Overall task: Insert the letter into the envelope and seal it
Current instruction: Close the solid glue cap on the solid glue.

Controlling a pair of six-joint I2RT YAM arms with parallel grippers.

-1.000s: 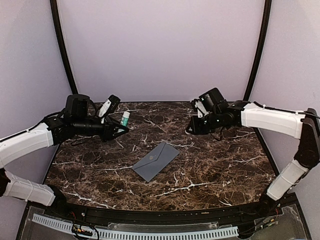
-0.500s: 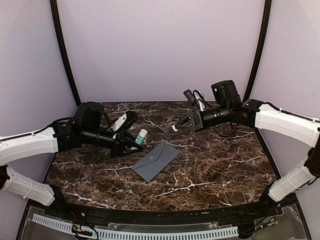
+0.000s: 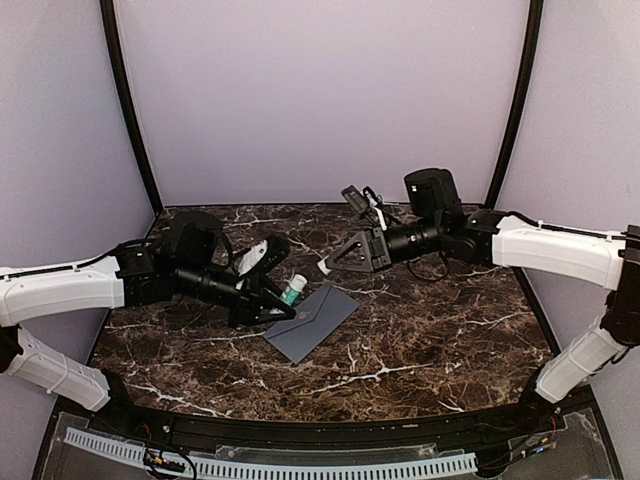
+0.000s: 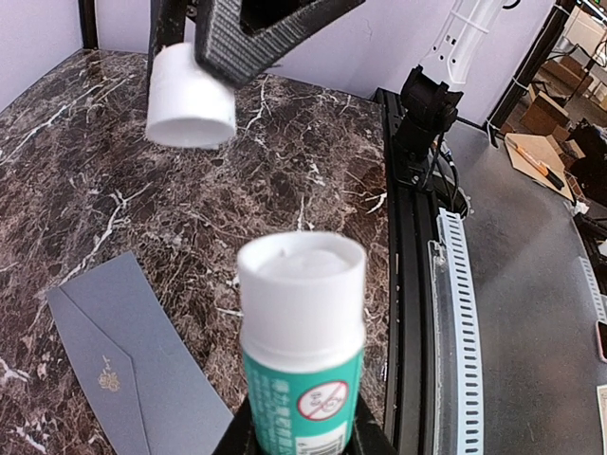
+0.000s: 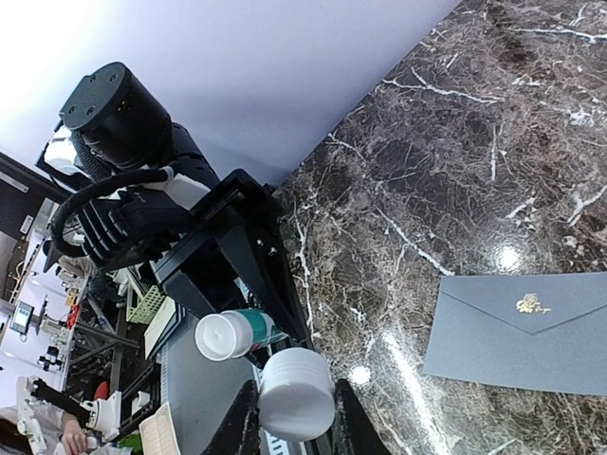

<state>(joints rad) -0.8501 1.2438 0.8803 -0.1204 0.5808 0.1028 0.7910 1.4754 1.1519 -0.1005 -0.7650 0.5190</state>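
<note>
Left gripper (image 3: 278,300) is clamped on a green-and-white glue stick (image 4: 302,341), uncapped end pointing out. Right gripper (image 3: 328,265) is pinching a white cap (image 5: 296,393), close to the tube but not touching it. The grey envelope (image 3: 312,322) lies flat on the marble surface (image 3: 440,330), just beside the glue stick, flap folded down.

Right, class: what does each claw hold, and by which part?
The left claw grips the glue stick by its green lower body; right claw pinches the white cap by its sides.
</note>
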